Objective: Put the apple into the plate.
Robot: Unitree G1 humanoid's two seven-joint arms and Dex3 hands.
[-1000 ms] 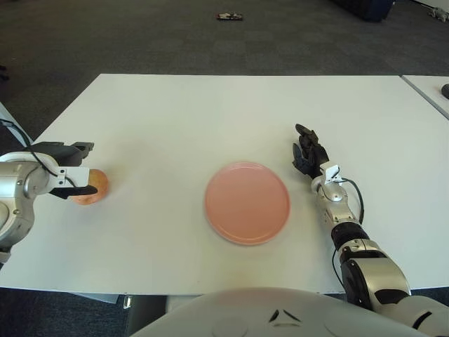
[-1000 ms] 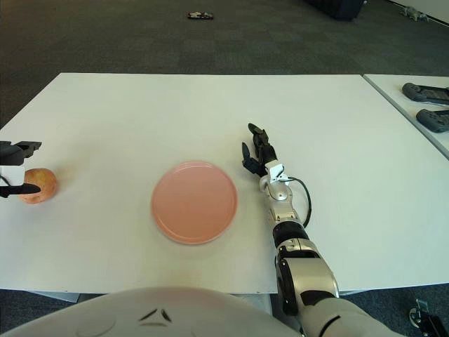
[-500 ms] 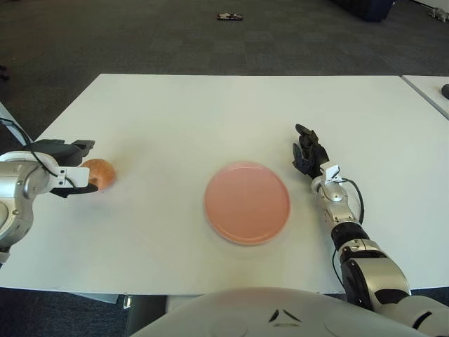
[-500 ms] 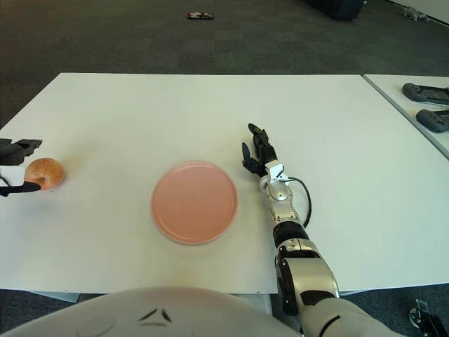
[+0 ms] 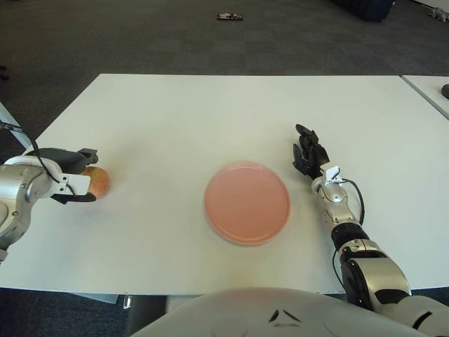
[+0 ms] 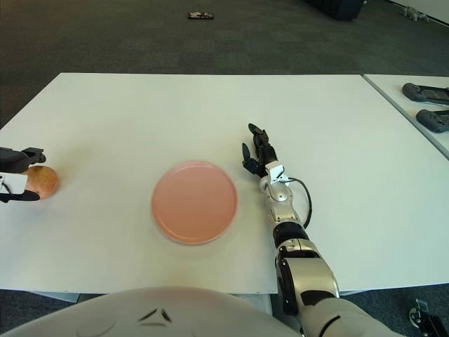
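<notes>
The apple point(image 5: 98, 181) is reddish-yellow and sits on the white table point(image 5: 175, 119) near its left edge. My left hand point(image 5: 85, 175) is at the apple's left side. Its fingers point(image 5: 85, 152) reach over the top and its thumb runs under the near side, spread around the apple without clamping it. The pink round plate point(image 5: 247, 202) lies flat at the table's centre, well to the right of the apple, with nothing on it. My right hand point(image 5: 307, 152) shows just right of the plate, idle, holding nothing.
A second white table point(image 6: 421, 105) stands at the right with dark controllers point(image 6: 426, 92) on it. Dark carpet lies beyond the far edge. The apple is close to the table's left edge.
The apple shifted a little, first away from me, then back and slightly left. My left hand drew a bit nearer to me and lower around it. The right hand and plate stayed still.
</notes>
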